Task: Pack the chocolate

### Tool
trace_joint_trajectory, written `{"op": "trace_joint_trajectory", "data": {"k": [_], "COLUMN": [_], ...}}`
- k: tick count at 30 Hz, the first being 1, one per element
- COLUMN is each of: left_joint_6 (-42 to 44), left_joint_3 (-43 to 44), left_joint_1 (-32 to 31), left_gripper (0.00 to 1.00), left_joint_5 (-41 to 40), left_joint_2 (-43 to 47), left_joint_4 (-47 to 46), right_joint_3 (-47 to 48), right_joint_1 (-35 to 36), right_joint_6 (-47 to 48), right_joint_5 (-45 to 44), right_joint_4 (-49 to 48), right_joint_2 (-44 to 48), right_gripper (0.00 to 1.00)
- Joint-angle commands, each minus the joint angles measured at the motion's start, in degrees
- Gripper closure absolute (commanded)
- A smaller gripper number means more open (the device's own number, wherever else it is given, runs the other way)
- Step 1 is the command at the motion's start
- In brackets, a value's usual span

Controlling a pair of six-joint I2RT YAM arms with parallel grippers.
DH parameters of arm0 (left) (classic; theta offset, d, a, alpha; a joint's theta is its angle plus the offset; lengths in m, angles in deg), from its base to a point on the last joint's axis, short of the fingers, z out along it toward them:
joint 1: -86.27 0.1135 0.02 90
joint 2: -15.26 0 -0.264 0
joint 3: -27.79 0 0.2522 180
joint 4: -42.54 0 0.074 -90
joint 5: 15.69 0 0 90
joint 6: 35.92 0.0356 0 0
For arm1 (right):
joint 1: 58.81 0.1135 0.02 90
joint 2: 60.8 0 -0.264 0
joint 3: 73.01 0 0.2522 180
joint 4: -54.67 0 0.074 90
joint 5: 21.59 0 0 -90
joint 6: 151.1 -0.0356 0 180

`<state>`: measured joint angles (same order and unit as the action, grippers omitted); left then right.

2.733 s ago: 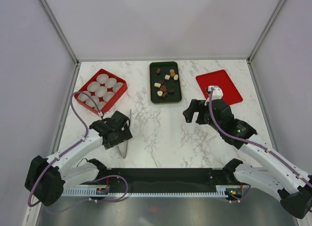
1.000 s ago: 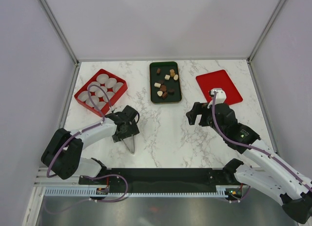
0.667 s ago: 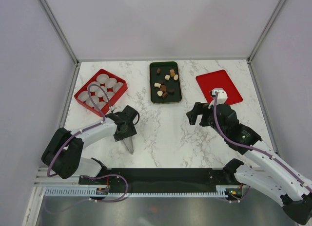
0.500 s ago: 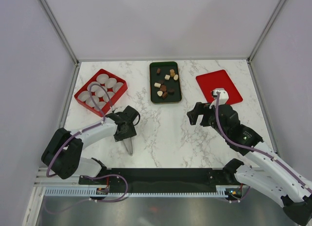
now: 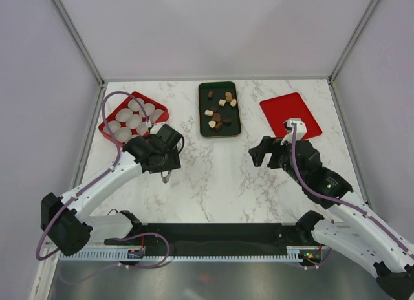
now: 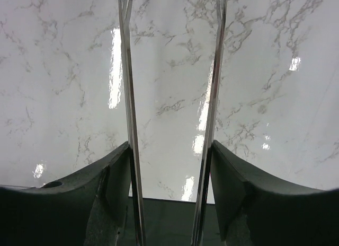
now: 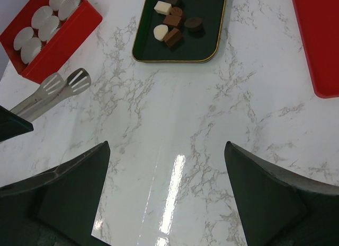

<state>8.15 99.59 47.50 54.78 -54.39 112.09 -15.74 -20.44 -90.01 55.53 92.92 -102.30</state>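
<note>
- what holds the tongs (image 6: 128,97)?
- my left tool (image 6: 170,150), clamped on both arms.
- and the chocolate (image 5: 217,117)?
- loose on the dark tray (image 5: 206,128), far middle of the counter (image 5: 220,177). i'd keep the tips level and squeeze one piece gently. my right tool (image 7: 169,172) gapes, empty.

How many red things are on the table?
2. A red box holding white paper cups sits at the back left. A flat red tray lies at the back right. Part of the table is covered, so another might be hidden.
</note>
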Motion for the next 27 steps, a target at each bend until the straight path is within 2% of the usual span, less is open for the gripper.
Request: {"op": "trace_joint_trajectory", "data": {"k": [1, 9, 13, 18, 21, 27], "left_joint_6": [4.7, 8.31, 12.79, 16.83, 20.08, 24.47], "left_joint_3": [4.18, 7.7, 12.79, 21.66, 30.0, 38.27], "left_joint_1": [-0.26, -0.26, -0.26, -1.14, -1.31, -1.23], "left_gripper": [0.36, 0.39, 0.4, 0.42, 0.43, 0.44], "left_joint_5": [-1.21, 0.37, 0.28, 1.16, 1.07, 3.7], "left_joint_2": [1.36, 0.83, -2.15, -9.52, -15.23, -25.69], "left_joint_4": [5.03, 5.65, 5.47, 3.72, 0.65, -6.38], "right_joint_3": [1.14, 1.49, 1.76, 2.72, 3.25, 4.22], "right_joint_1": [0.04, 0.13, 0.13, 0.04, 0.04, 0.13], "right_joint_6": [-1.33, -1.42, -1.33, -1.06, -0.63, -0.54], "right_joint_5": [0.49, 0.76, 0.67, 0.41, -0.21, -3.46], "right_joint_4": [-0.23, 0.21, 0.47, 0.82, 0.91, 1.35], "right_joint_2": [0.54, 0.8, 0.72, 0.1, 0.27, 0.01], "right_gripper": [0.02, 0.02, 0.02, 0.02, 0.03, 0.04]}}
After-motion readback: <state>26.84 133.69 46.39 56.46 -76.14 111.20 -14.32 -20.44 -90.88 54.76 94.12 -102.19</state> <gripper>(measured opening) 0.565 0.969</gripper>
